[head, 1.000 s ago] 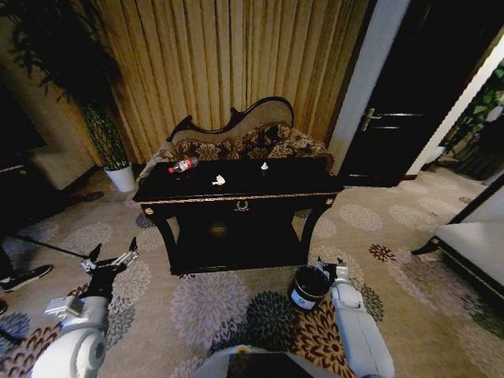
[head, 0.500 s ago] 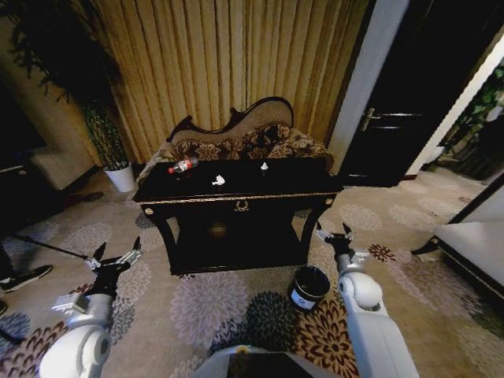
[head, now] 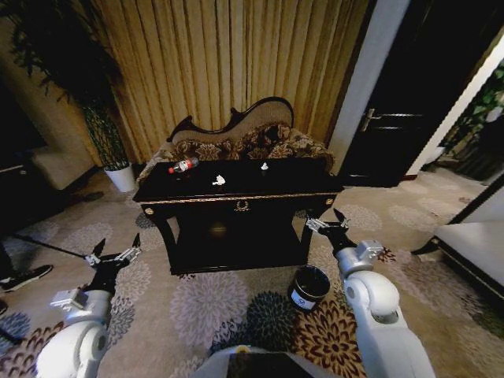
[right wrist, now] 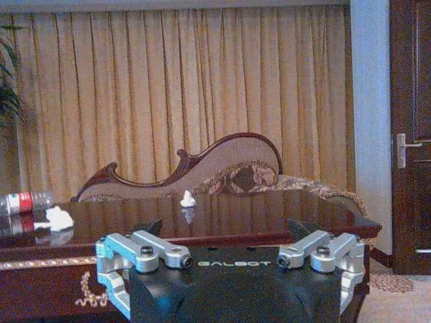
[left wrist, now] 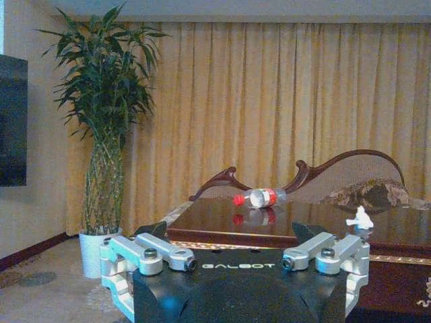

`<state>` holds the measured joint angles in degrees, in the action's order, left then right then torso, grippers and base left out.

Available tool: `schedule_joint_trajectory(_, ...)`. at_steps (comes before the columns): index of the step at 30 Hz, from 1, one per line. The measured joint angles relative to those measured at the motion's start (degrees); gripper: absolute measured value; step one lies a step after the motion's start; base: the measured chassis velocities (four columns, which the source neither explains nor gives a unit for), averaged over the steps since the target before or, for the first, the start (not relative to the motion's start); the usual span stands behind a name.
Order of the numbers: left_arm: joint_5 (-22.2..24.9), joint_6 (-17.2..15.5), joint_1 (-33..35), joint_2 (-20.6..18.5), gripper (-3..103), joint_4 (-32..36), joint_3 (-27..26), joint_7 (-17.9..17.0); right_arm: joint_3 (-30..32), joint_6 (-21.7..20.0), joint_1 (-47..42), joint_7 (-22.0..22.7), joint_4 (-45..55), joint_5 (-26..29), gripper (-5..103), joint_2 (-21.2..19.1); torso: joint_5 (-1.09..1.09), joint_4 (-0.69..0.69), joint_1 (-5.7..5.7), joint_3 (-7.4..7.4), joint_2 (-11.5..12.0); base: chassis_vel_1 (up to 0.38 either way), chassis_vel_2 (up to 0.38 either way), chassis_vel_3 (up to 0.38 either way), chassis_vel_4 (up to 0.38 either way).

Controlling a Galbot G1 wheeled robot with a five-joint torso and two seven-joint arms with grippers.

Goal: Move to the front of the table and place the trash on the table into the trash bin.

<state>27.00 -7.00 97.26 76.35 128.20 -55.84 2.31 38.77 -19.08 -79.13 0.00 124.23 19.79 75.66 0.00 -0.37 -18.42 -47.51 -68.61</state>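
Open carpet (head: 228, 303) before the table (head: 236, 193), free for passage. Wide bare stretches of tabletop between bottle (head: 183, 164), crumpled paper (head: 219, 180) and small scrap (head: 264, 166), all well apart. Sofa (head: 244, 138) close behind the table, blocking reach from the back. Potted plant (head: 118, 169) off the table's left end. Trash bin (head: 309, 286) on the floor by the front right leg, mouth uncovered, just below the right claw (head: 325, 223). Left claw (head: 116, 253) over clear carpet, spread wide.
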Motion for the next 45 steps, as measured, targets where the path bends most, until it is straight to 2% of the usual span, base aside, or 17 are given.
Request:
schedule_joint_trajectory(6,0.3,0.0,0.2,-0.7,100,-0.1,-0.1,0.2,-0.9,0.9,0.2,0.0,-1.5,0.2,100,-1.6,0.00,0.00,0.01,0.00,0.0,-0.047,0.047,0.047,-0.039)
schedule_joint_trajectory(12,0.9,-0.1,0.4,-2.4,100,-0.3,-0.2,0.2,-2.4,1.9,-1.5,0.0,-0.9,1.7,100,-6.2,0.00,0.00,0.01,0.00,0.0,-0.160,0.168,0.167,-0.156)
schedule_joint_trajectory(21,1.0,-0.2,0.7,-3.2,100,0.0,0.2,0.2,-3.7,1.9,-1.7,0.0,0.6,3.6,100,-8.6,0.02,0.00,-0.01,-0.01,0.0,-0.271,0.269,0.278,-0.270)
schedule_joint_trajectory(24,0.9,-0.2,0.7,-3.1,100,0.0,0.2,0.2,-3.9,1.9,-1.5,0.0,0.5,3.8,100,-8.7,-0.04,0.00,-0.01,0.00,0.0,-0.348,0.325,0.352,-0.307)
schedule_joint_trajectory(31,0.7,-0.4,0.5,-2.6,100,0.1,0.6,0.2,-4.9,2.0,-0.4,0.0,-0.3,3.8,100,-8.0,0.00,0.00,-0.10,-0.04,0.1,-0.287,0.274,0.282,-0.263)
schedule_joint_trajectory(38,0.3,-0.5,0.5,-1.9,100,-0.2,1.0,0.3,-6.8,1.8,1.3,0.0,-0.7,3.6,100,-6.7,-0.01,-0.01,0.00,-0.01,0.0,-0.061,0.064,0.016,-0.029)
schedule_joint_trajectory(45,0.6,-1.0,0.4,-1.8,100,-0.1,0.6,0.3,-13.2,0.0,6.8,0.0,-5.6,3.2,100,-5.7,0.00,0.00,0.08,0.02,0.0,0.047,-0.049,-0.033,0.043)
